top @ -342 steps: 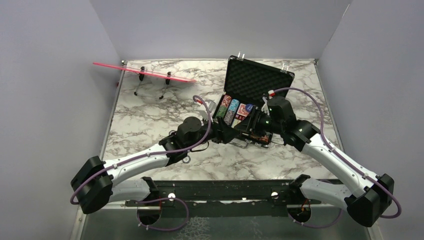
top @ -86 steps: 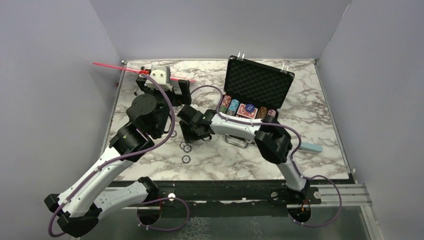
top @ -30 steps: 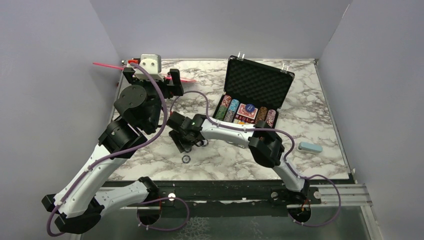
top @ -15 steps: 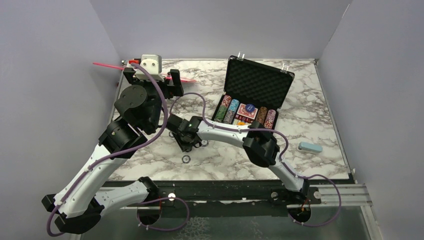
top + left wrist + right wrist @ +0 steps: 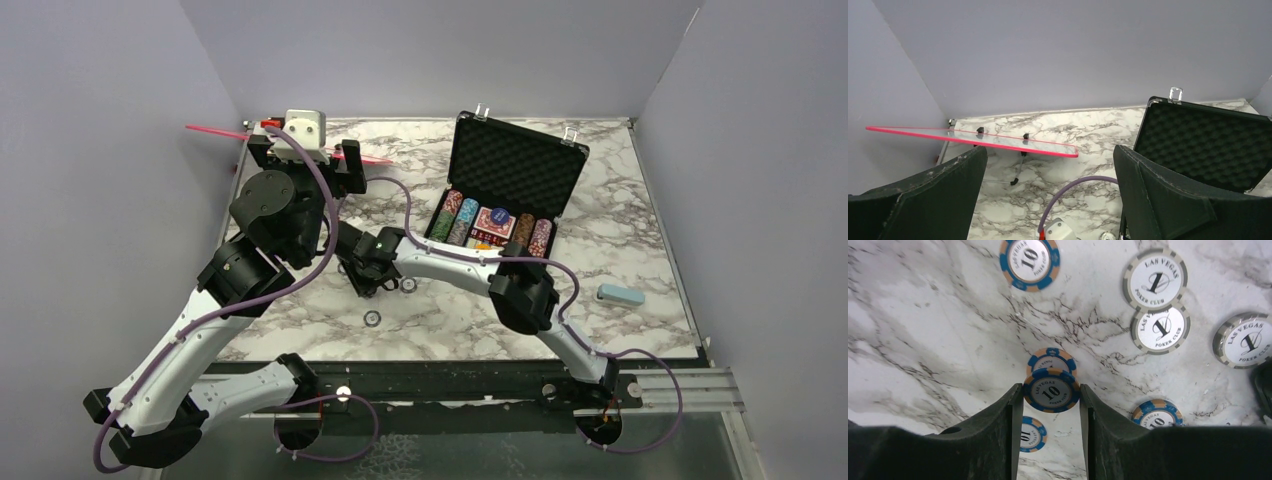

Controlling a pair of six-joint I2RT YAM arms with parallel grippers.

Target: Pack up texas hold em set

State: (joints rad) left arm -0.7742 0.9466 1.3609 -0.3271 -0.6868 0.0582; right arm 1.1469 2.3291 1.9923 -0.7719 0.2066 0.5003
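Observation:
The black briefcase (image 5: 515,175) stands open at the back right, foam lid up, with rows of chips and card decks (image 5: 492,226) inside; its lid also shows in the left wrist view (image 5: 1205,145). My right gripper (image 5: 364,274) reaches left over loose chips on the marble. In the right wrist view my right gripper (image 5: 1049,396) is partly open, with a blue "10" chip (image 5: 1051,390) between its fingertips, over another blue chip (image 5: 1050,359). More blue chips (image 5: 1029,259) and grey "1" chips (image 5: 1154,280) lie around. My left gripper (image 5: 306,163) is raised at the back left, open and empty (image 5: 1050,167).
A pink strip on wire legs (image 5: 290,148) stands at the back left, right by my left gripper; it also shows in the left wrist view (image 5: 973,141). A light-blue block (image 5: 620,294) lies at the right. Loose chips (image 5: 372,318) lie near the middle of the table (image 5: 440,330).
My right gripper has moved far left and down over the loose chips, uncovering a chip at its right. My left arm has moved up and to the back left.

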